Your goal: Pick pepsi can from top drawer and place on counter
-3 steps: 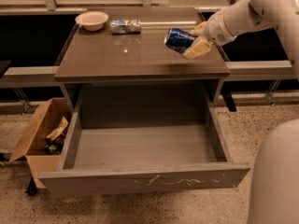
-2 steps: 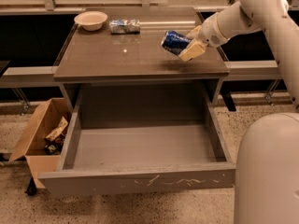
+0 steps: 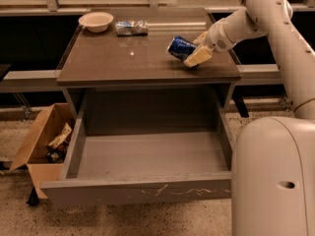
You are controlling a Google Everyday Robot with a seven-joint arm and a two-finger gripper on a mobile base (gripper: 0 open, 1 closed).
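The pepsi can point(image 3: 179, 47), dark blue with white lettering, is tilted on its side in my gripper point(image 3: 193, 50), just above the right part of the counter point(image 3: 123, 58). The gripper is opening around the can, its pale fingers point(image 3: 197, 57) on either side of it. My white arm reaches in from the upper right. The top drawer point(image 3: 147, 156) is pulled fully open below the counter, and its inside holds nothing. Its front panel point(image 3: 138, 193) is scratched with pale streaks.
A white bowl point(image 3: 96, 21) and a silvery wrinkled packet point(image 3: 131, 27) sit at the counter's back left. A brown cardboard box point(image 3: 42, 144) with scraps stands on the floor left of the drawer. My white base point(image 3: 273, 181) fills the lower right.
The gripper with the can has moved left and slightly lower over the counter's right part. The drawer and the other items have not moved.
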